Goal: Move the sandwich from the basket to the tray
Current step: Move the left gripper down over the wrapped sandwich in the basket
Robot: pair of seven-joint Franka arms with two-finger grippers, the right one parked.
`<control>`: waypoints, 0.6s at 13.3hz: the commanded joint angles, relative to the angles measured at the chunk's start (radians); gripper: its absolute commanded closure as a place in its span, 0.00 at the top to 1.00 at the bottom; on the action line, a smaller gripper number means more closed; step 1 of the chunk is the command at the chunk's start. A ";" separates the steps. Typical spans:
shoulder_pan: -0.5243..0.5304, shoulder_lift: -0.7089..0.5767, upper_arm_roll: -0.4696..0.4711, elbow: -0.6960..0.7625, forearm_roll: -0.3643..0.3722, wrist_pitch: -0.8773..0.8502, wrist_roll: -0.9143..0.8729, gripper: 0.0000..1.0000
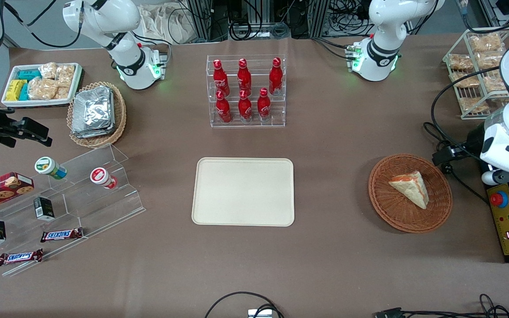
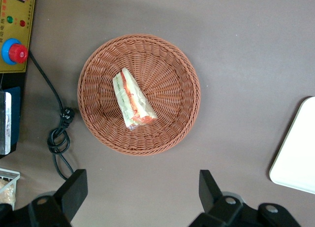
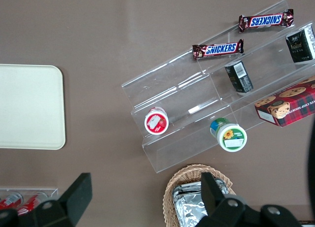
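1. Sandwich (image 1: 410, 187) (image 2: 132, 101) lies flat in the basket (image 1: 410, 193) (image 2: 139, 94), near the middle of the weave, its orange-red and green filling stripe along one long edge; nothing touches it.
2. Basket sits on the brown table (image 1: 334, 256), toward the working arm's end, well apart from the tray (image 1: 243, 191) (image 2: 297, 153).
3. Tray rests at the table's middle, with nothing on it, nearer the front camera than the bottle rack (image 1: 246, 91).
4. Gripper (image 2: 140, 192) hangs above the table just beside the basket, clear of the rim; its two dark fingers (image 2: 74, 190) stand wide apart with nothing between them. In the front view the arm's white wrist and dark gripper show by the basket.
5. Black cable (image 2: 58, 133) loops on the table just beside the basket, running to a yellow control box (image 1: 508, 219) (image 2: 14, 27) with a red button.
6. Wire rack (image 1: 480, 70) of snack bags stands farther from the front camera than the basket.
7. Toward the parked arm's end lie a tan basket (image 1: 121, 116) of foil packets, a white tray (image 1: 41, 84) of snacks, and a clear stepped stand (image 1: 73, 198) with cups, small boxes and Snickers bars (image 1: 62, 234).
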 commanded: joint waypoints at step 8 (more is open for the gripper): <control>-0.001 0.113 -0.003 -0.074 0.034 0.096 -0.296 1.00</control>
